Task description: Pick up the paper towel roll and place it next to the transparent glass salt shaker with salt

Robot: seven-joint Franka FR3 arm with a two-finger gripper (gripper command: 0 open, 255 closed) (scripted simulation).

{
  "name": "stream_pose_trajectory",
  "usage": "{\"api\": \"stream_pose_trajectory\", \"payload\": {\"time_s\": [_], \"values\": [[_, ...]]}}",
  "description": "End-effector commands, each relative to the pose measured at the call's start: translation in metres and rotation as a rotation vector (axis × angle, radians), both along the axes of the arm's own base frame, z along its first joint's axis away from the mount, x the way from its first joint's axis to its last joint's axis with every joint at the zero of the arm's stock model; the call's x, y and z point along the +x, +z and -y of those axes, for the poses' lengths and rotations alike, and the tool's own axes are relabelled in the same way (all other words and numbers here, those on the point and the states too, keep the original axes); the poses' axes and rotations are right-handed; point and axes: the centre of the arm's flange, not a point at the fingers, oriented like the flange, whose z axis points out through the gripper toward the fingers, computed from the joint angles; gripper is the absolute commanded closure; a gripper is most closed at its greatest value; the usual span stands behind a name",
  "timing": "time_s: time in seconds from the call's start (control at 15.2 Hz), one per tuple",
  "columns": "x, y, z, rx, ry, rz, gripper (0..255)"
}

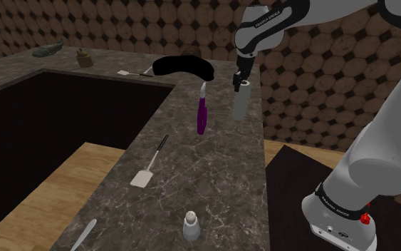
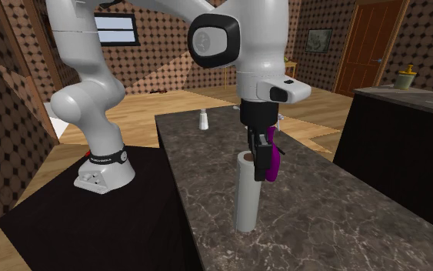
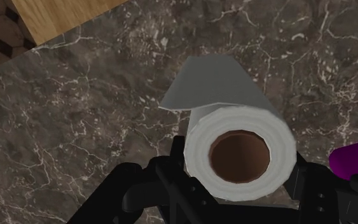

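One paper towel roll [image 1: 241, 100], one salt shaker [image 1: 191, 227], one purple utensil [image 1: 201, 114].

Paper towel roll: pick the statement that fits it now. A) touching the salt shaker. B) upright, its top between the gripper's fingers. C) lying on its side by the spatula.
B: the paper towel roll is upright with the gripper clasping its top, well apart from the salt shaker.

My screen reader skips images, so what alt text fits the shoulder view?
A white robot arm has its black gripper at the top of an upright grey paper towel roll on a dark marbled counter. A salt shaker stands at the counter's near end.
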Motion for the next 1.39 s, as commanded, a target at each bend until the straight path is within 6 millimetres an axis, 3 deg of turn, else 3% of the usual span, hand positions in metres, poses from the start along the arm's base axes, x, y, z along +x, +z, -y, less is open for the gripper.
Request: {"api": "stream_pose_trajectory", "payload": {"time_s": [0.0,0.4,1.32], "values": [[0.0,-0.001,0.001,0.0,-0.001,-0.001,255],[0.0,-0.001,0.001,0.0,-0.001,-0.001,255],[0.0,0.073,0.001,0.0,-0.001,-0.001,255]]}}
